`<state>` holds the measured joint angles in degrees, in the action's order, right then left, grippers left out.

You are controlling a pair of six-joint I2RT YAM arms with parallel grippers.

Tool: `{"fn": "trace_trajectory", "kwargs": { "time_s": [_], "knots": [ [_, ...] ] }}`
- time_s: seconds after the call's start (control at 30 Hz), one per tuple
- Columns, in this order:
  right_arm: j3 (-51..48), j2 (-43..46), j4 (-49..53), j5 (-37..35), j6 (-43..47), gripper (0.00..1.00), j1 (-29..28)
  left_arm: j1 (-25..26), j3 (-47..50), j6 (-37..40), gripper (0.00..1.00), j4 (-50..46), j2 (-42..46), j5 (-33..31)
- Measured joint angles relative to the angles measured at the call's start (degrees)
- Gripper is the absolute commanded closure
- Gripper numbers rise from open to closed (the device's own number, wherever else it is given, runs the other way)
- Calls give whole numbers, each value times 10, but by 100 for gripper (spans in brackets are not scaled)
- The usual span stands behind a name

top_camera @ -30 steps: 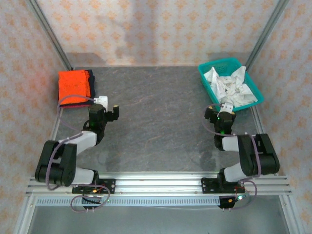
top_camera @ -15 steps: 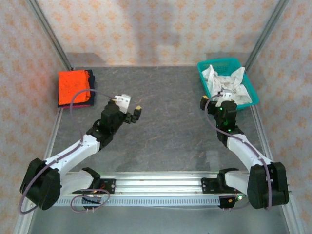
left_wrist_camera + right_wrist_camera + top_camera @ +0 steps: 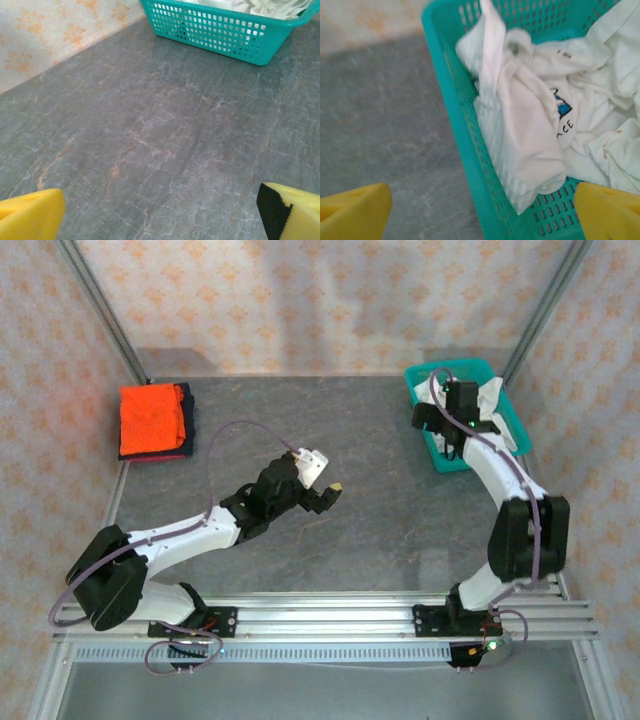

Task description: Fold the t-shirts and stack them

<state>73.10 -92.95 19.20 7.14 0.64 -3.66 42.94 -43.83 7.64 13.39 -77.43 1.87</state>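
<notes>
White t-shirt (image 3: 530,130) lies crumpled in the teal basket (image 3: 465,150), bunched against the wall that faces the open table (image 3: 150,125), with no clear long axis. We see our right gripper (image 3: 481,212) over that wall, fingers spread and empty, the cloth ahead and slightly right of it. Our left gripper (image 3: 160,212), also spread, hangs well apart from the basket, so we judge the right arm nearer.

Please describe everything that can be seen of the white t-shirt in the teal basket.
The white soft cloth t-shirt lies crumpled and unfolded inside the teal plastic mesh basket, at the far right corner of the grey table. Its loose folds pile up against the basket's wall. Part of a blue print and the dark letters "ACE" show between the creases.
</notes>
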Motion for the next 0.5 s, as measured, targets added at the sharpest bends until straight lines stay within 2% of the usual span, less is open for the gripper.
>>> {"fn": "trace_trajectory", "kwargs": {
  "time_s": [0.03,0.1,0.17,0.23,0.37,0.5],
  "knots": [
    [26,-29,30,4,5,30,2,2,0,0,0,0,-1,3],
    [69,-76,79,10,11,39,4,2,-1,0,0,0,-1,7],
    [100,-112,117,15,21,52,5,2,-2,0,0,0,-1,7],
    [116,-133,143,17,30,66,5,2,-2,0,0,0,-1,7],
    [139,-152,176,18,46,86,5,2,-2,0,0,0,-1,7],
    [160,-163,184,11,61,89,5,2,-2,0,0,-1,-1,8]
  ]
}}
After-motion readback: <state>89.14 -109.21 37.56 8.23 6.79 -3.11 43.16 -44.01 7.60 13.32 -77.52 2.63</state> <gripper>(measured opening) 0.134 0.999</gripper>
